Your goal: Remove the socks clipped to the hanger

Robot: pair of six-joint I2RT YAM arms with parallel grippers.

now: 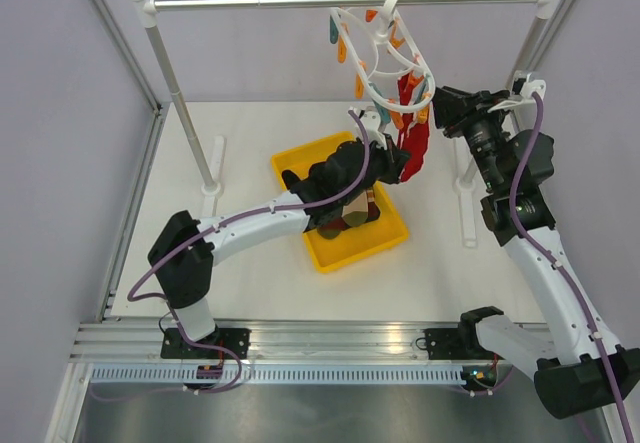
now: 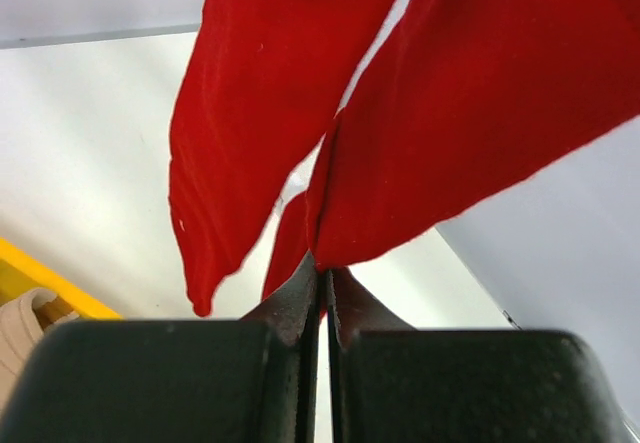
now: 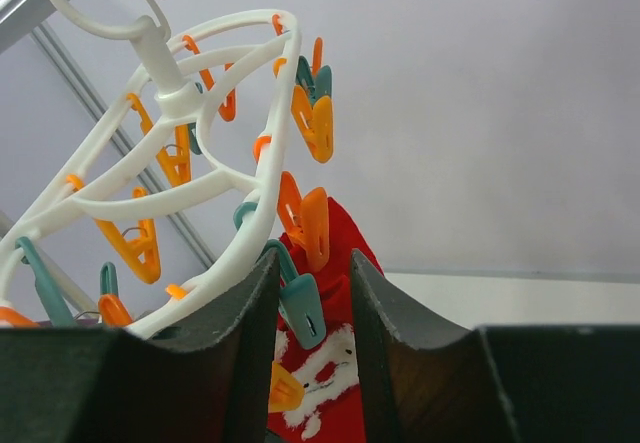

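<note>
The white ring hanger (image 1: 380, 48) (image 3: 190, 178) hangs from the rail with orange and teal clips. Two red socks (image 1: 416, 135) dangle from its clips. My left gripper (image 1: 396, 159) (image 2: 325, 275) is shut on the lower edge of one red sock (image 2: 470, 123); the other red sock (image 2: 250, 113) hangs free beside it. My right gripper (image 1: 440, 103) (image 3: 312, 288) is up at the hanger, jaws apart on either side of a teal clip (image 3: 306, 308) that bites the top of a red sock with a white pattern (image 3: 335, 363). An orange clip (image 3: 312, 221) sits just above.
A yellow tray (image 1: 330, 253) (image 2: 40, 278) lies under my left arm with tan and dark socks (image 1: 355, 215) in it. The metal rail (image 1: 300, 2) spans the back on white uprights (image 1: 185, 113). Purple walls close in on both sides.
</note>
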